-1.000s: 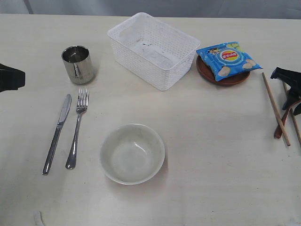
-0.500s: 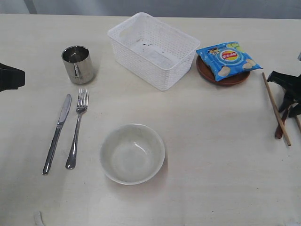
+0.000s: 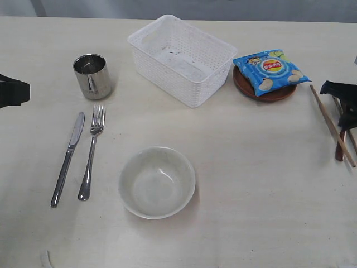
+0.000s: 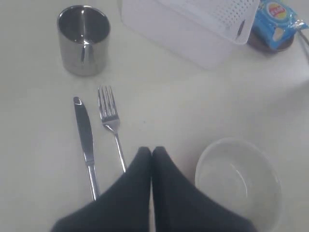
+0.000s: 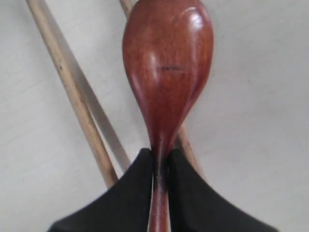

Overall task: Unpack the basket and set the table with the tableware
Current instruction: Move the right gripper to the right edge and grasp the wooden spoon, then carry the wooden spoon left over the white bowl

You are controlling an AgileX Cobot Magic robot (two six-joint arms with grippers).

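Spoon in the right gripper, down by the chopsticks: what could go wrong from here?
1. The right gripper pinches the spoon at its thin neck, so the bowl end could swing or slip when moved.
2. The spoon crosses over one of the chopsticks; dragging it may knock them askew.
3. The chip bag sits on the plate, so placing the plate likely needs the bag cleared first.

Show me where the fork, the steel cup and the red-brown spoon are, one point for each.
fork (image 3: 92,152), exterior view, middle of its handle.
steel cup (image 3: 93,81), exterior view, its outer wall.
spoon (image 5: 168,63), right wrist view, middle of its bowl.
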